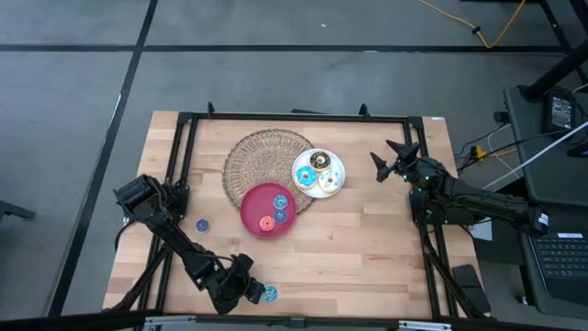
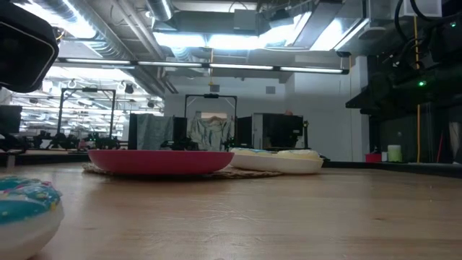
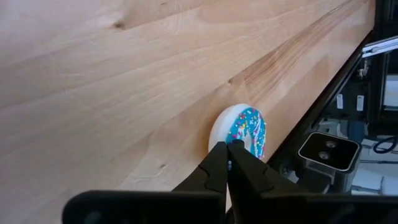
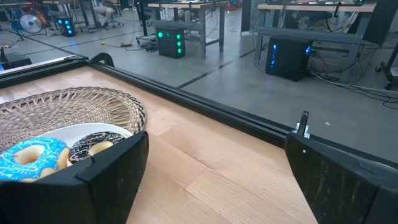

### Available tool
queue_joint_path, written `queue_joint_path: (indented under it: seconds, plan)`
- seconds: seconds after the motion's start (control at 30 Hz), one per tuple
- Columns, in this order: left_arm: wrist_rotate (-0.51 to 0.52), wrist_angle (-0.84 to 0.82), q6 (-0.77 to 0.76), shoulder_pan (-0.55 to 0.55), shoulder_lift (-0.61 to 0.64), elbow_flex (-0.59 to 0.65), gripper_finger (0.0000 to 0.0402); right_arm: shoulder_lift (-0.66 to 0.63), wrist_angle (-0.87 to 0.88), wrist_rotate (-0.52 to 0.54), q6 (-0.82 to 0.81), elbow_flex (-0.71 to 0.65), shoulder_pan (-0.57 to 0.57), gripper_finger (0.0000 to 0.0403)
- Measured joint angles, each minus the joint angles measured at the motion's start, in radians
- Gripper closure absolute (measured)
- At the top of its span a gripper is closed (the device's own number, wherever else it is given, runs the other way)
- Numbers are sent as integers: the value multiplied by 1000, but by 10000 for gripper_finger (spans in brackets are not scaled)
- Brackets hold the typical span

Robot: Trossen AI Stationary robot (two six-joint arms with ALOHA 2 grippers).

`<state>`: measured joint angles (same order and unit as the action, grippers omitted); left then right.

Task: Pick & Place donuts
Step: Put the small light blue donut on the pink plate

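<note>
Fingers of my left gripper (image 3: 227, 148) are pinched together right beside the cyan sprinkled donut (image 3: 244, 130), which sits at the table's (image 1: 367, 239) near edge; they hold nothing that I can see. My right gripper (image 1: 393, 158) waits wide open at the far right, near the white plate (image 1: 336, 181) of donuts.

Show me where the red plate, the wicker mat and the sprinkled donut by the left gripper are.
red plate (image 1: 258, 217): high view, on a bare part of its face.
wicker mat (image 1: 253, 156): high view, on its bare weave.
sprinkled donut (image 3: 249, 129): left wrist view, on its cyan icing.
</note>
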<state>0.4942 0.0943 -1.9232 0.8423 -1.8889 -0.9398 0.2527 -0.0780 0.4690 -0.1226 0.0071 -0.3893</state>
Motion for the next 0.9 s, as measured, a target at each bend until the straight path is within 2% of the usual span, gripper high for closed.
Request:
queue_joint_path:
  seconds: [0.4,0.77,0.9]
  plan:
    - [-15,0,-27,0,0,0,386,0,0,0,0,0,0,27]
    - [-18,1,-30,-5,0,0,280,0,0,0,0,0,0,27]
    - [-2,2,-42,-7,0,0,253,0,0,0,0,0,0,27]
